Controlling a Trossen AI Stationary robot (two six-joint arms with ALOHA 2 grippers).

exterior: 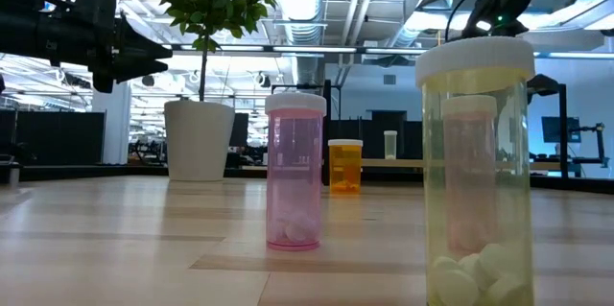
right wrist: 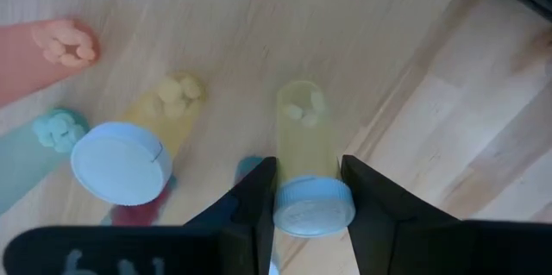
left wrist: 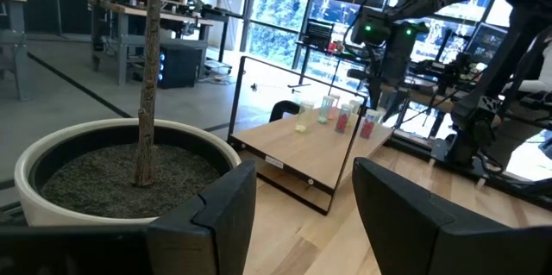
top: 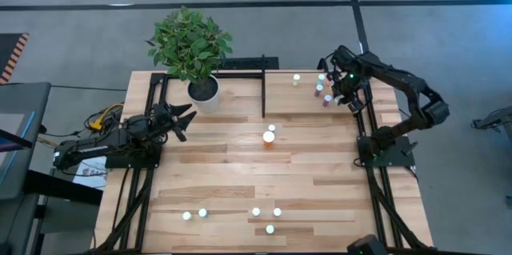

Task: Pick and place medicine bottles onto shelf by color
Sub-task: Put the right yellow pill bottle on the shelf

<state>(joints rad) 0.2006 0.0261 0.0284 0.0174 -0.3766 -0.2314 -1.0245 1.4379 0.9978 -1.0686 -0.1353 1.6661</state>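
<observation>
My right gripper [top: 346, 89] [right wrist: 308, 171] points down over the right end of the shelf [top: 292, 99], shut on a yellow-green medicine bottle [right wrist: 304, 128] with a white cap. Other medicine bottles stand on the shelf board beside it [top: 320, 89], among them a white-capped yellow one [right wrist: 121, 161]. On the table stand an orange bottle [top: 268, 137] in the middle and several small ones near the front edge [top: 256, 212]. My left gripper [top: 180, 119] [left wrist: 302, 197] waits open and level beside the white plant pot [top: 203, 91]. My right gripper pinches the yellow-green bottle at its white cap [right wrist: 313, 210], one finger on each side. The fingers come from above, pointing down. The bottle hangs upright below them. Whether its bottom rests on the shelf board, I cannot tell.
The plant in the white pot stands at the shelf's left end. A black bar [top: 263, 95] runs along the shelf's left end. A pink bottle [exterior: 295, 172] and a greenish bottle [exterior: 477, 172] stand close to the low camera. Bare planks lie in the table's middle [top: 240, 175].
</observation>
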